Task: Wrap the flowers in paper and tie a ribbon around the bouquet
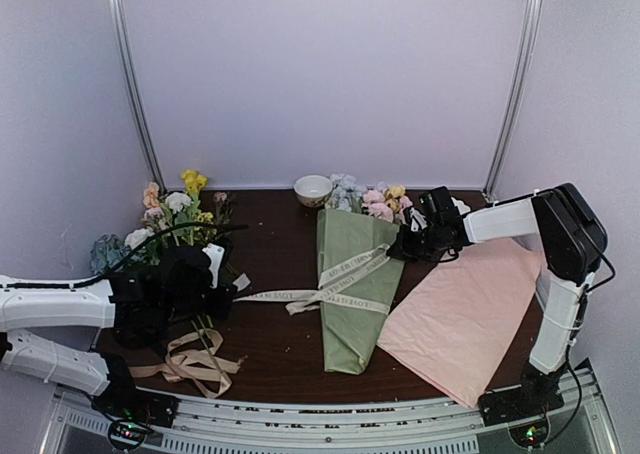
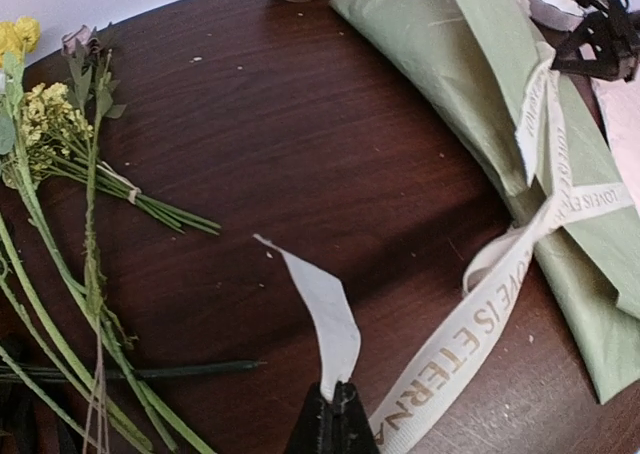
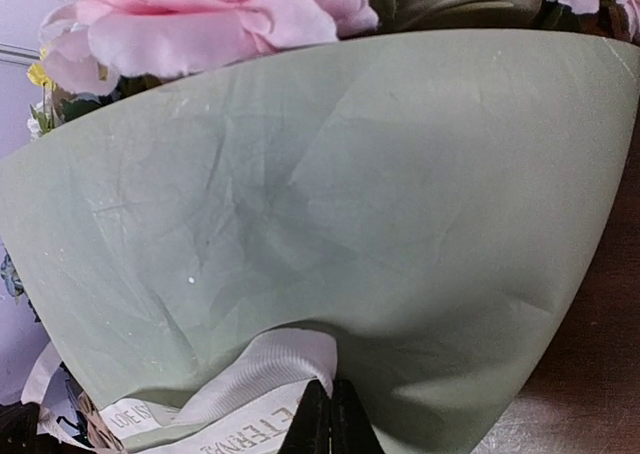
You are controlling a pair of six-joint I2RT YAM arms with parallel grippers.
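Two hands, one ribbon (image 2: 470, 344): your left hand (image 2: 335, 394) is pinched closed on one cream tail, and your right hand (image 3: 325, 404) is clamped on the other at the edge of the bouquet (image 1: 352, 294). The bouquet lies mid-tabletop (image 2: 300, 124), blooms toward the back wall, with the ribbon crossed loosely over its green cone. To tie well, you likely want to draw both tails apart evenly, low and slow, so the crossing cinches without dragging the cone or tearing the paper.
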